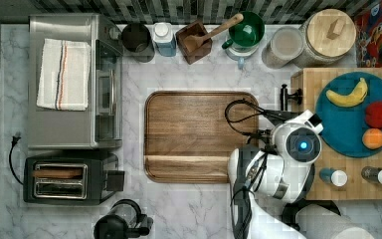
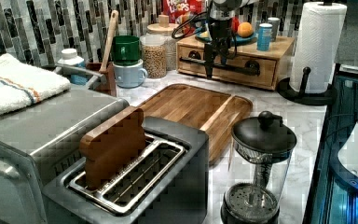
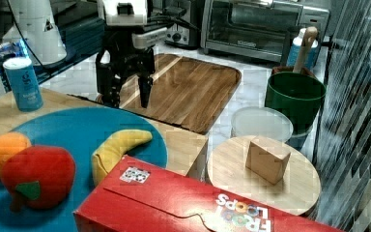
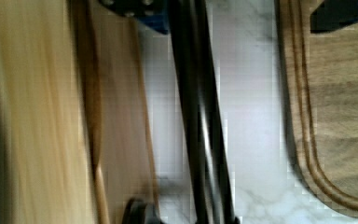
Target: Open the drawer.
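so in the left view a toaster (image 2: 135,182) is seen up front, then the brown tray (image 2: 193,109), and further back the gripper (image 2: 216,63) is spread apart, fingers hung either side of the black bar handle (image 2: 223,66) on the drawer (image 2: 265,74), which is kept shut in its bamboo box under the blue plate (image 1: 350,114)

Pale wooden drawer (image 2: 228,70) with glossy black handle (image 4: 200,116); marble counter (image 1: 204,209).
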